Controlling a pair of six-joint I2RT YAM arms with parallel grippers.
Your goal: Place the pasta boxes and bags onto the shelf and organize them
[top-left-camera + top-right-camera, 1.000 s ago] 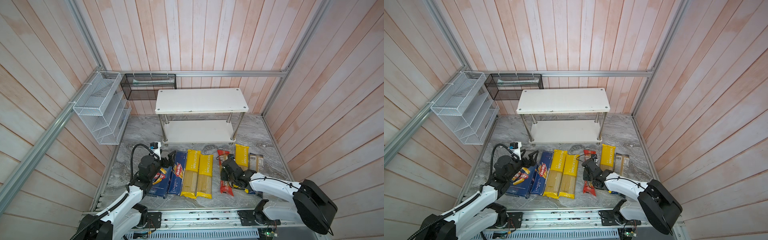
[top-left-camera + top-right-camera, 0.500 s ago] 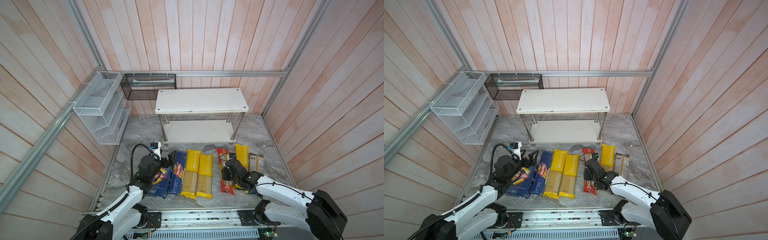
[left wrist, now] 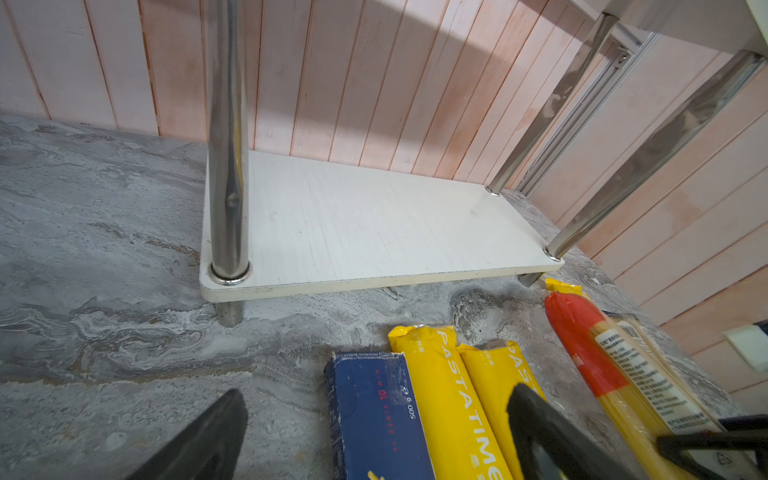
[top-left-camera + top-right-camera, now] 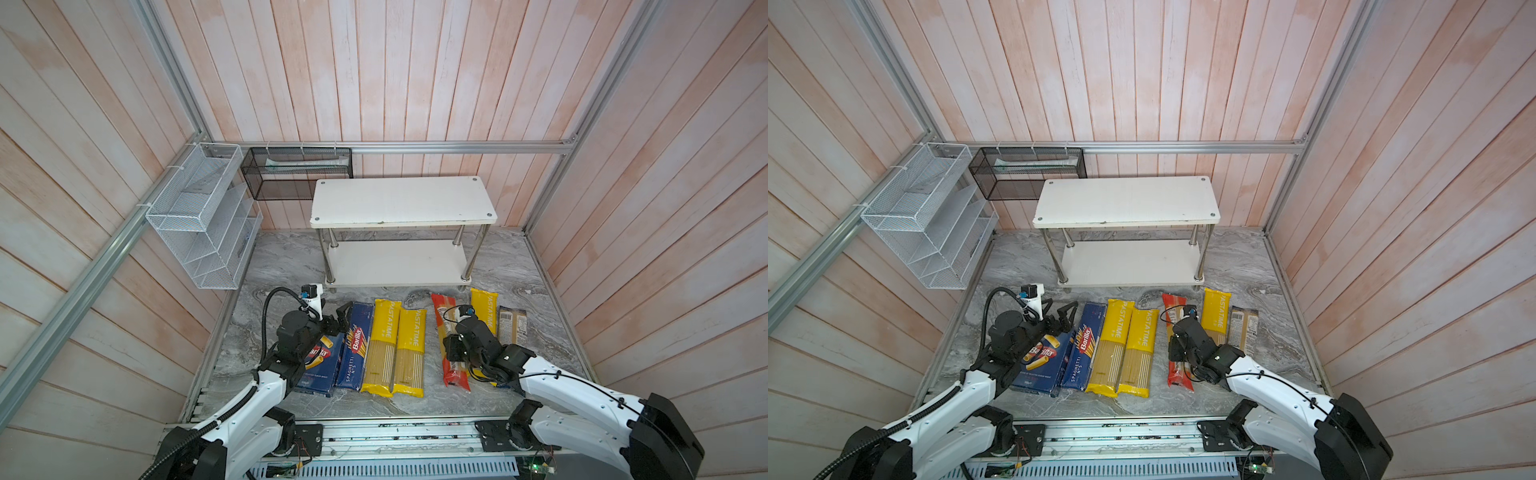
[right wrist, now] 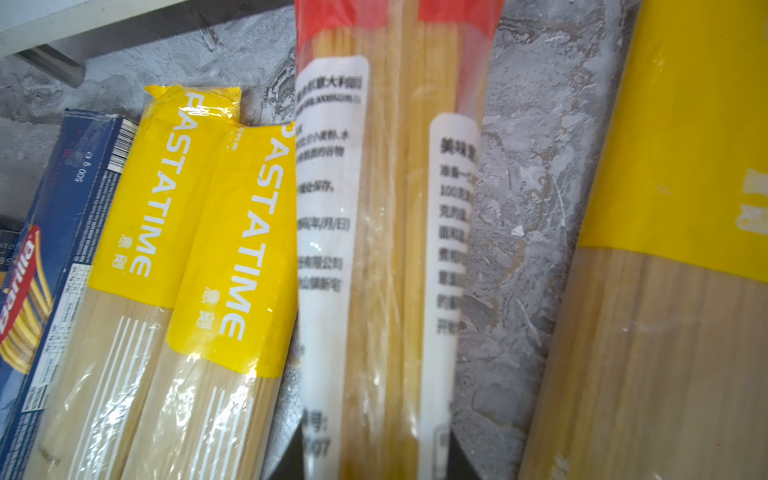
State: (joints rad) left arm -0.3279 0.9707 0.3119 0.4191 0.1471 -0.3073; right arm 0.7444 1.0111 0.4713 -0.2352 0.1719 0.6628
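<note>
Red bag lifted off the tabletop, right of the yellow pair, long axis near–far, far end toward the shelf. The right gripper clamps its middle. Its flanking fingers show in the right wrist view. Left gripper wide apart, empty.

shelf: matt white board, polished chrome legs | red-ended bag: glossy clear plastic | spaghetti box: matt cardboard

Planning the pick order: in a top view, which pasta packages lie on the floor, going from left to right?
Left to right: wide Barilla box, narrow Barilla spaghetti box, first yellow PASTATIME bag, second yellow PASTATIME bag, third yellow PASTATIME bag, white-labelled bag.
</note>
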